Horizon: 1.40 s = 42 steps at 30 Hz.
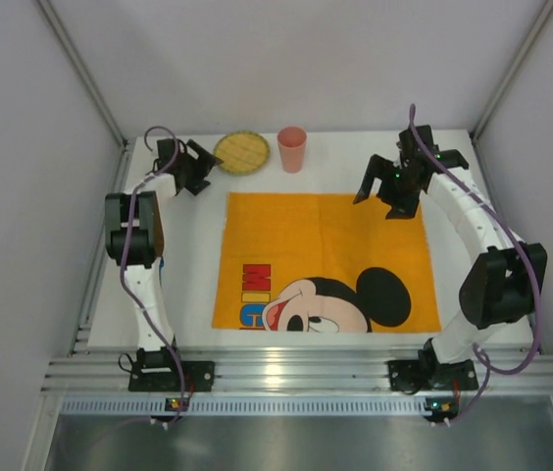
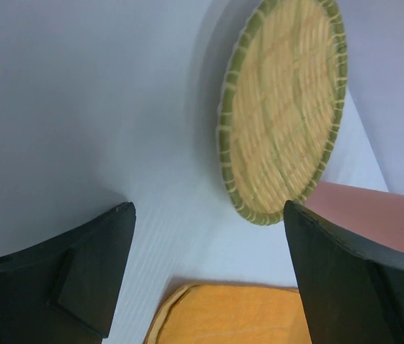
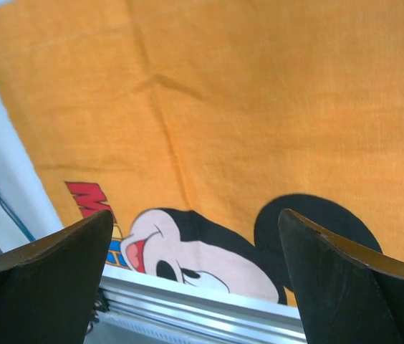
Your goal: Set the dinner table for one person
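Observation:
The white dinner table [image 1: 188,255] carries an orange Mickey Mouse placemat [image 1: 326,245] in its middle. A round woven bamboo plate [image 1: 241,152] and a pink cup [image 1: 292,148] stand at the back, beyond the placemat. My left gripper [image 1: 208,169] is open and empty, just left of the woven plate. In the left wrist view the plate [image 2: 284,107], the cup [image 2: 381,215] and the placemat's corner [image 2: 238,315] lie ahead of the open left gripper [image 2: 209,215]. My right gripper [image 1: 377,204] is open and empty above the placemat's far right part [image 3: 259,93].
A ribbed aluminium rail [image 1: 286,373] runs along the table's near edge and shows in the right wrist view [image 3: 209,308]. White walls close in the table on the left, back and right. Both arm bases sit on the rail.

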Each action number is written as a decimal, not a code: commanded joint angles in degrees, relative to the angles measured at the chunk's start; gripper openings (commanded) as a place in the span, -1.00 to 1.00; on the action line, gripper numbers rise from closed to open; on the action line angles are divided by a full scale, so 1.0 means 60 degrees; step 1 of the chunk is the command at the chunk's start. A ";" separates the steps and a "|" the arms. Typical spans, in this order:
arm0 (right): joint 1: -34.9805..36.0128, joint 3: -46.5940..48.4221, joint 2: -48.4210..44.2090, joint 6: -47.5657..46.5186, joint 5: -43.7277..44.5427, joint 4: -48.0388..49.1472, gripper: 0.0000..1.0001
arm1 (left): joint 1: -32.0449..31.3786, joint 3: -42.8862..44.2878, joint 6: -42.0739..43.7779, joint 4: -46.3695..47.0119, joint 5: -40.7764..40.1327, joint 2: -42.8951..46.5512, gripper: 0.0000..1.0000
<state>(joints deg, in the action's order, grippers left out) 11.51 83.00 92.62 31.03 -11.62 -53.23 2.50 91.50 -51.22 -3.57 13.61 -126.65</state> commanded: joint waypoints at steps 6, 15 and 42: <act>0.0045 0.2072 0.1174 0.0117 -0.0232 0.0068 1.00 | 0.0052 0.2018 -0.0721 0.1080 0.1467 -0.2164 0.67; 0.0571 0.6296 0.4364 0.0980 -0.0554 0.0303 0.99 | -0.0227 0.3807 -0.0355 -0.0122 0.1907 -0.3603 -0.50; 0.1583 0.8666 0.7561 0.3163 0.0399 0.3920 0.98 | -0.0080 -0.4233 0.0509 0.0788 0.3372 0.4788 -1.00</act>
<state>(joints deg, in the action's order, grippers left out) 21.67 133.86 140.79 48.29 -11.51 -34.41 3.79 69.93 -51.16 2.81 30.89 -103.11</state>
